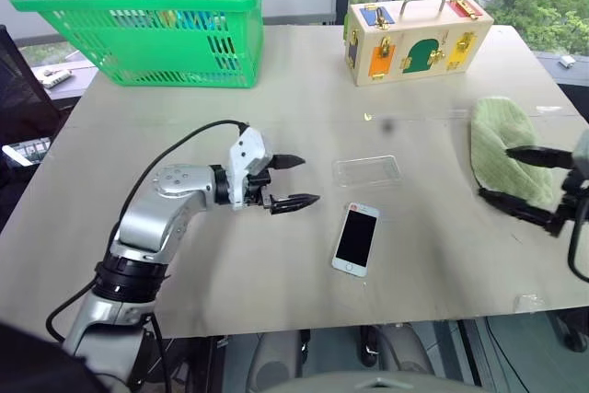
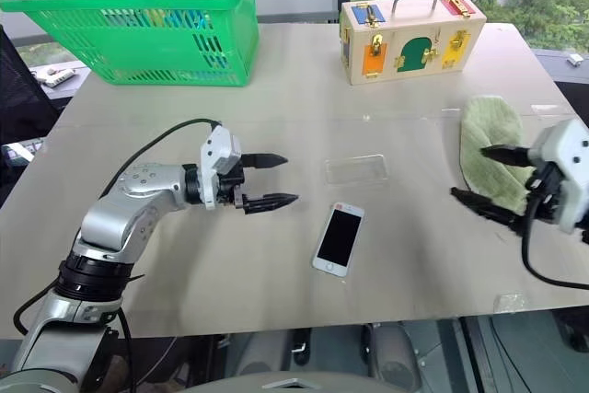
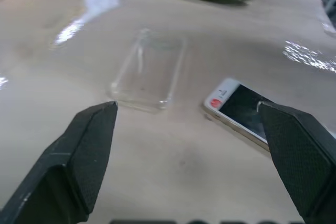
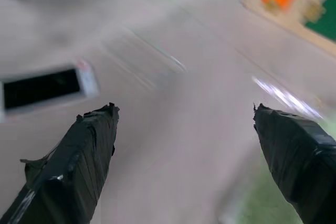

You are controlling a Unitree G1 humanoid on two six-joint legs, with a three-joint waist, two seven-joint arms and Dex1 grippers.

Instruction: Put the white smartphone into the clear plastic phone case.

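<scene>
We see the left gripper (image 1: 294, 181) with its two black fingers spread wide and nothing between them, hovering over the bench (image 1: 184, 255) left of centre, pointing toward the right side. The right gripper (image 2: 492, 181) also stands wide apart and empty, well above the right side of the bench, fingers pointing inward across a green cloth (image 1: 506, 149).

Just past the left gripper's tips lies the white smartphone (image 1: 356, 238), flat, screen up, toward the front edge near the middle of the bench, slightly tilted, with its home-button end nearer the front edge. Neither gripper touches it. The clear plastic phone case (image 1: 367, 170) lies flat just behind the phone, nearer the bench centre, long side running left to right, apart from the phone by a small gap. In the left wrist view we see case (image 3: 148, 72) and phone (image 3: 247, 111) side by side beyond the spread fingers (image 3: 86, 145).

The green cloth rests by the right edge. A green basket (image 1: 175, 16) stands at the back left corner, holding items we can't make out. A wooden latch box (image 1: 416, 39) with a metal handle stands at the back edge, right of centre.
</scene>
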